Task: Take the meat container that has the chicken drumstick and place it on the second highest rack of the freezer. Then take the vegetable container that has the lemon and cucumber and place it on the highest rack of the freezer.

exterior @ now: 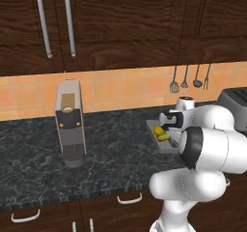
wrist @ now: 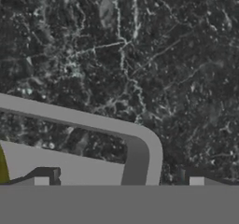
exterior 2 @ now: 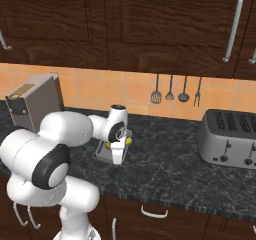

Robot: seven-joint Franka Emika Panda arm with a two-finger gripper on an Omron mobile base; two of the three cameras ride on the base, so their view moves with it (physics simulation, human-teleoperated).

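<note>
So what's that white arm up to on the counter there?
The arm has its gripper down at the corner of a grey vegetable container on the dark counter. The container holds a lemon and a cucumber. The fingers straddle the container's wall, one inside, one outside, but aren't closed on it. A coffee machine and a toaster stand nearby.

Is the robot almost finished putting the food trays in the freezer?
Not yet. The vegetable container with the lemon and cucumber sits on the counter. The gripper straddles its rim, not lifted. Whether the drumstick tray is stored can't be seen.
</note>
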